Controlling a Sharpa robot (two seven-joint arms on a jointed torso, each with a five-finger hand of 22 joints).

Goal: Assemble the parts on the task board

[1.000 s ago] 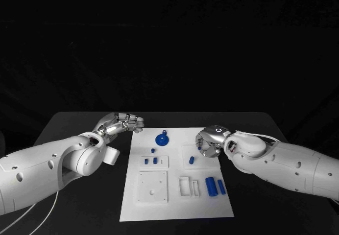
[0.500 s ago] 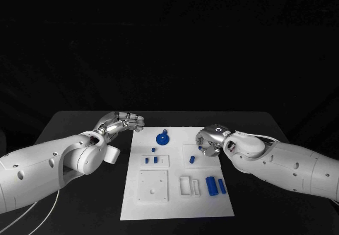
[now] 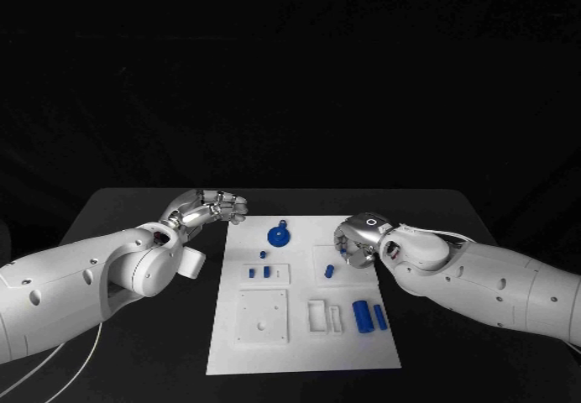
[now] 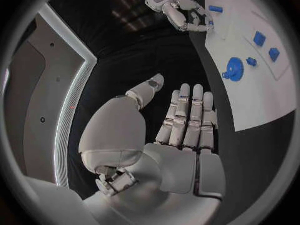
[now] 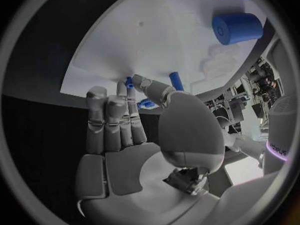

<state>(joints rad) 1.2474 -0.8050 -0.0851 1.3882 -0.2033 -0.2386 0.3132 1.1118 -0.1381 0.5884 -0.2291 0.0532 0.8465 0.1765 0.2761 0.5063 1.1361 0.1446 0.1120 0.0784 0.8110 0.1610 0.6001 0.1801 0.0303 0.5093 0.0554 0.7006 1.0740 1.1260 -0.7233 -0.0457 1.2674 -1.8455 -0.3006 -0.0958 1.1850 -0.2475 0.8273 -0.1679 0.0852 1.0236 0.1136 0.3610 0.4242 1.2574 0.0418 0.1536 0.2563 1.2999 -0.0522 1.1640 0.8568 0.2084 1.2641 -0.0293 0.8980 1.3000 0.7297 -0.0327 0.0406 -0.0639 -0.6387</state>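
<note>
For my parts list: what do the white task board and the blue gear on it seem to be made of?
The task board looks like matte white plastic: flat, even, without glare, with moulded raised blocks. The blue gear also looks like plastic, probably moulded or printed: uniform saturated colour, dull surface, no metallic shine. Neither can be confirmed by sight alone.

The task board (image 3: 303, 336) is a smooth white plate with a matt, plastic-looking face. On it the blue gear (image 3: 277, 238) and the thick blue cylinder (image 3: 361, 316) at about five o'clock look like smooth matt plastic. Both hands — left hand (image 3: 212, 208), right hand (image 3: 358, 239) — are silvery metal with a satin sheen; the arm shells (image 3: 85, 285) are glossy white plastic. The table (image 3: 145, 210) is dull, matt black.
</note>
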